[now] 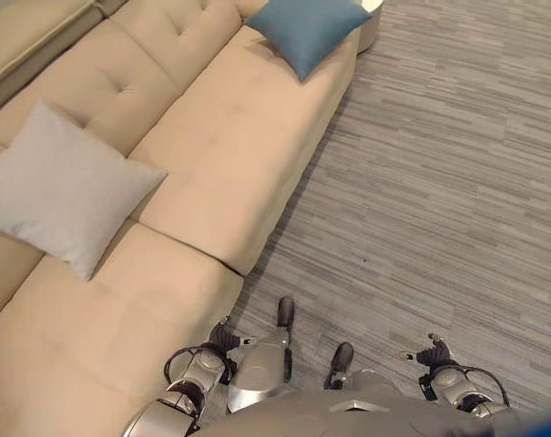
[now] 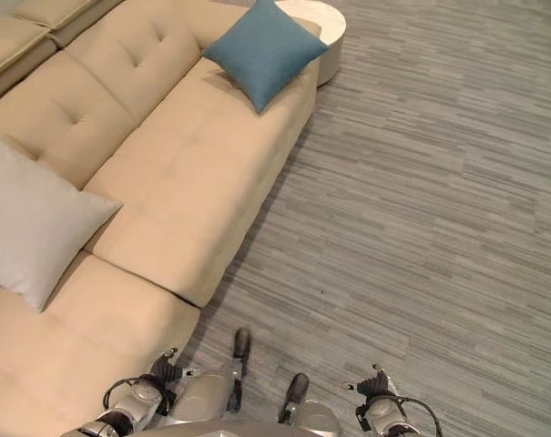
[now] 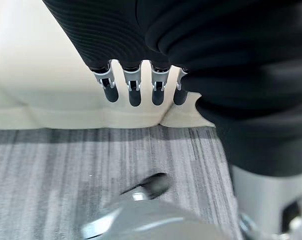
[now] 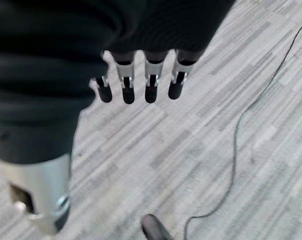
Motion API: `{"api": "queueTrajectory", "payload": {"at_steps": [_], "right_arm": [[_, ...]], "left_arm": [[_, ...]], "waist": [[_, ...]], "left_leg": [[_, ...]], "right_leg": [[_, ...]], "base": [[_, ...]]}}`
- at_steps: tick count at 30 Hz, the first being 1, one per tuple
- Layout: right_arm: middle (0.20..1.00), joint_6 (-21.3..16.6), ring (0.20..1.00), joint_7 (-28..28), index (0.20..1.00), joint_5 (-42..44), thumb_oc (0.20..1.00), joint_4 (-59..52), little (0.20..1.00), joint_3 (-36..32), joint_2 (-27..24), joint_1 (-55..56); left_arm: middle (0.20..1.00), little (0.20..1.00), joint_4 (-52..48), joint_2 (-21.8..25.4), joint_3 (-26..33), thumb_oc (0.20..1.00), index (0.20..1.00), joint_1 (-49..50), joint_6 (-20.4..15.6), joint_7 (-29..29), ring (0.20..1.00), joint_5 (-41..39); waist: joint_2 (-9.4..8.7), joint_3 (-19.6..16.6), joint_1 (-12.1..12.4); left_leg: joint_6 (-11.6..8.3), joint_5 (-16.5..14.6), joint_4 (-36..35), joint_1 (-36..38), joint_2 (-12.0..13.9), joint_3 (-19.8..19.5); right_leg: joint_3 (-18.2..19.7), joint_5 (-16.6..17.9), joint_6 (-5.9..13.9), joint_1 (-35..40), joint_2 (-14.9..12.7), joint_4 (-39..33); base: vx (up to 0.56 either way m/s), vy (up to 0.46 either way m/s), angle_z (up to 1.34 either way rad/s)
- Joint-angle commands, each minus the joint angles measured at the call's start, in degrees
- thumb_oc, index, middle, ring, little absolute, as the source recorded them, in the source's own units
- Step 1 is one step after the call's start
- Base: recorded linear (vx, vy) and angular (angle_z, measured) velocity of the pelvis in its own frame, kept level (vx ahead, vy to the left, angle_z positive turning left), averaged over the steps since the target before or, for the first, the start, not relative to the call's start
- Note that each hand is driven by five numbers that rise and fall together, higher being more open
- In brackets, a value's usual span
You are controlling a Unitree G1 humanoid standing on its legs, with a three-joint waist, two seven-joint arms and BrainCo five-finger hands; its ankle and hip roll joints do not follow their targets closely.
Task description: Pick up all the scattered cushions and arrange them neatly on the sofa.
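Cushions are lying on the beige sofa (image 1: 248, 137), which is serving as the landmark: the grey cushion (image 1: 61, 187) is leaning against the sofa's backrest over the seam between two seat sections, and the blue cushion (image 1: 307, 27) is resting at the sofa's far end, one corner hanging over the front edge of the seat. Beyond that far end, a round white side table (image 2: 325, 23) is standing just beside the sofa. The left hand (image 1: 222, 335) is hanging low by the sofa's front edge at the near seat section, well apart from both cushions, its fingers (image 3: 134, 92) straight and holding nothing. The right hand (image 1: 434, 350) is hanging over the grey striped carpet (image 1: 439, 182), away from the sofa, its fingers (image 4: 128, 87) also extended and empty.
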Motion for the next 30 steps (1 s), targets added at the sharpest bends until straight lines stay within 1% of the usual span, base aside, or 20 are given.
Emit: {"api": "queueTrajectory", "payload": {"at_steps": [1,3,4,5,7,8,11,12,13,15,17,18,19,20,22,23,25,27,28,30], "right_arm": [[1.000,-0.03,1.000,-1.33,1.000,-0.16,1.000,-0.42,1.000,-0.50,-0.79,1.11],[1.000,0.60,1.000,-0.86,1.000,-0.99,1.000,-0.06,1.000,-0.85,-0.46,1.92],[1.000,0.61,1.000,-0.85,1.000,-1.00,1.000,-0.08,1.000,-0.86,-0.46,1.93],[1.000,1.41,1.000,-0.27,1.000,-2.51,1.000,0.57,1.000,-0.61,-0.32,2.18],[1.000,1.91,1.000,0.05,1.000,-2.42,1.000,1.49,1.000,-0.85,-0.18,2.17],[1.000,1.91,1.000,0.05,1.000,-2.41,1.000,1.50,1.000,-0.84,-0.19,2.16],[1.000,2.18,1.000,1.07,1.000,-0.88,1.000,3.22,1.000,-1.61,0.70,2.88],[1.000,2.46,1.000,1.89,1.000,0.60,1.000,4.49,1.000,-2.31,1.65,3.38],[1.000,2.45,1.000,1.89,1.000,0.62,1.000,4.52,1.000,-2.30,1.64,3.38],[1.000,2.73,1.000,2.49,1.000,0.74,1.000,5.27,1.000,-2.64,1.93,3.93],[1.000,2.95,1.000,2.87,1.000,1.11,1.000,5.45,1.000,-3.08,1.98,4.26],[1.000,2.60,1.000,2.87,1.000,1.36,1.000,5.37,1.000,-2.95,1.87,4.14],[1.000,2.59,1.000,2.87,1.000,1.36,1.000,5.38,1.000,-2.94,1.86,4.16],[1.000,2.14,1.000,3.13,1.000,1.76,1.000,5.28,1.000,-3.05,1.56,4.05],[1.000,1.33,1.000,3.20,1.000,2.45,1.000,5.09,1.000,-3.28,0.33,2.98],[1.000,1.34,1.000,3.22,1.000,2.33,1.000,5.15,1.000,-3.02,-0.31,2.66],[1.000,1.40,1.000,3.25,1.000,2.11,1.000,5.22,1.000,-2.88,-0.52,2.51],[1.000,1.40,1.000,3.03,1.000,1.92,1.000,4.97,1.000,-2.52,-0.93,2.19],[1.000,1.35,1.000,2.91,1.000,1.76,1.000,4.68,1.000,-1.96,-0.85,2.13],[1.000,1.27,1.000,2.60,1.000,1.25,1.000,4.03,1.000,-1.30,-0.98,2.12]], "left_arm": [[1.000,1.000,-0.18,-3.30,-2.32,1.000,1.000,0.95,0.06,-0.04,1.000,1.16],[1.000,1.000,-0.74,-3.00,-3.06,1.000,1.000,0.59,0.04,-0.06,1.000,1.69],[1.000,1.000,-0.74,-3.00,-3.07,1.000,1.000,0.59,0.04,-0.06,1.000,1.69],[1.000,1.000,-2.16,-2.60,-3.12,1.000,1.000,0.02,0.03,0.16,1.000,1.43],[1.000,1.000,-2.72,-2.14,-2.79,1.000,1.000,-0.41,-0.22,0.54,1.000,0.10],[1.000,1.000,-2.72,-2.15,-2.78,1.000,1.000,-0.41,-0.22,0.54,1.000,0.10],[1.000,1.000,-2.54,-2.22,-2.56,1.000,1.000,-0.76,-0.29,0.26,1.000,-0.58],[1.000,1.000,-1.50,-2.65,-2.25,1.000,1.000,-1.04,-0.39,-0.29,1.000,-0.71],[1.000,1.000,-1.44,-2.67,-2.25,1.000,1.000,-1.05,-0.43,-0.29,1.000,-0.71],[1.000,1.000,-0.85,-2.65,-1.71,1.000,1.000,-1.07,-0.45,-0.68,1.000,-0.79],[1.000,1.000,-0.05,-2.86,-0.79,1.000,1.000,-0.97,-0.51,-1.08,1.000,-1.59],[1.000,1.000,0.93,-3.23,-0.65,1.000,1.000,-0.15,-0.35,-1.15,1.000,-1.34],[1.000,1.000,0.94,-3.24,-0.65,1.000,1.000,-0.14,-0.36,-1.15,1.000,-1.33],[1.000,1.000,1.37,-3.35,-0.24,1.000,1.000,0.19,-0.15,-1.38,1.000,-1.39],[1.000,1.000,1.14,-3.19,-1.07,1.000,1.000,-0.33,-0.01,-2.32,1.000,-0.99],[1.000,1.000,0.46,-2.94,-1.46,1.000,1.000,-0.96,-0.22,-2.50,1.000,-1.06],[1.000,1.000,0.19,-2.72,-1.75,1.000,1.000,-1.25,-0.23,-2.55,1.000,-1.09],[1.000,1.000,-0.44,-2.59,-2.23,1.000,1.000,-1.71,-0.26,-2.55,1.000,-1.25],[1.000,1.000,-0.74,-2.78,-2.70,1.000,1.000,-2.01,-0.01,-2.72,1.000,-0.72],[1.000,1.000,-0.67,-2.94,-2.93,1.000,1.000,-1.97,0.08,-2.65,1.000,-0.35]], "waist": [[-0.14,-0.96,0.65],[-0.32,-1.64,0.10],[-0.36,-1.61,0.24],[0.67,-0.73,-0.90],[1.99,0.14,-2.38],[1.98,0.20,-2.42],[2.37,0.47,-4.09],[1.94,0.59,-5.17],[2.12,0.70,-5.18],[1.66,0.78,-6.12],[1.72,0.53,-6.59],[1.52,-0.48,-6.63],[1.57,-0.47,-6.65],[1.64,-1.37,-6.44],[1.02,-0.54,-6.11],[0.54,0.95,-5.24],[0.09,1.23,-5.11],[-0.36,1.63,-4.45],[-0.51,1.15,-4.03],[0.10,0.87,-3.85]], "left_leg": [[4.87,-5.48,6.36,2.49,-2.35,-0.28],[6.57,-6.94,6.05,5.01,-2.89,0.13],[6.61,-6.96,6.02,5.08,-2.90,0.27],[8.84,-8.60,5.89,7.77,-2.96,0.99],[9.86,-9.26,4.18,10.92,-2.59,0.66],[9.86,-9.25,4.10,11.02,-2.63,0.63],[9.80,-10.25,1.63,14.50,-2.95,-0.14],[9.63,-11.24,0.78,16.17,-3.77,-0.78],[9.58,-11.39,0.67,16.48,-3.56,-0.84],[9.01,-12.25,0.23,17.90,-4.01,-1.68],[8.58,-13.75,0.09,19.42,-3.84,-2.13],[8.07,-14.66,0.21,20.60,-3.40,-2.37],[8.05,-14.69,0.18,20.67,-3.35,-2.39],[6.51,-15.64,1.87,20.68,-2.01,-1.99],[3.30,-13.45,16.73,14.02,-0.55,-0.45],[2.87,-11.06,25.52,9.60,0.73,0.88],[3.10,-9.93,27.92,7.44,1.00,1.43],[3.74,-10.24,26.99,5.28,1.68,3.30],[4.32,-11.84,22.13,4.10,1.43,4.83],[4.46,-9.78,16.36,2.89,0.62,5.52]], "right_leg": [[5.97,-3.72,6.94,0.69,-0.88,5.42],[7.46,-4.08,8.34,-0.72,-2.65,12.27],[7.61,-4.23,8.38,-0.84,-2.73,12.54],[8.29,-1.10,11.30,-6.65,-5.33,25.47],[7.98,1.91,11.65,-13.20,-6.83,33.78],[7.97,1.83,11.65,-13.15,-6.88,33.86],[8.12,0.51,9.93,-15.06,-5.55,26.69],[8.77,2.33,9.53,-17.27,-5.01,19.37],[8.67,2.40,9.52,-16.83,-4.77,18.98],[9.61,5.29,10.25,-17.76,-4.90,12.08],[8.38,6.75,11.12,-17.06,-5.43,9.21],[8.13,7.14,9.95,-15.70,-5.23,7.93],[8.10,7.13,9.94,-15.62,-5.18,7.90],[7.31,6.43,9.26,-13.71,-4.79,7.09],[6.32,4.76,7.34,-10.06,-4.72,5.88],[5.92,3.69,5.97,-7.60,-4.47,4.99],[5.59,3.25,5.47,-6.76,-4.53,4.57],[4.76,2.18,5.31,-4.94,-4.41,3.48],[3.82,1.28,5.78,-3.57,-4.44,2.54],[3.53,0.56,6.04,-2.42,-3.74,2.18]], "base": [[0.34,0.164,-0.77],[0.27,0.166,-0.56],[0.20,0.214,-0.55],[0.15,0.205,-0.60],[0.18,0.190,-0.34],[0.17,0.074,0.00],[0.25,-0.039,0.20],[0.28,-0.085,0.08],[0.27,-0.114,-0.06],[0.23,-0.108,0.05],[0.35,-0.168,0.30],[0.29,-0.156,0.15],[0.35,-0.218,0.17],[0.28,-0.251,0.36],[0.25,-0.303,0.52],[0.07,-0.159,0.54],[0.09,-0.121,0.40],[0.23,-0.141,-0.01],[0.31,-0.100,0.03],[0.24,-0.032,0.49]]}}
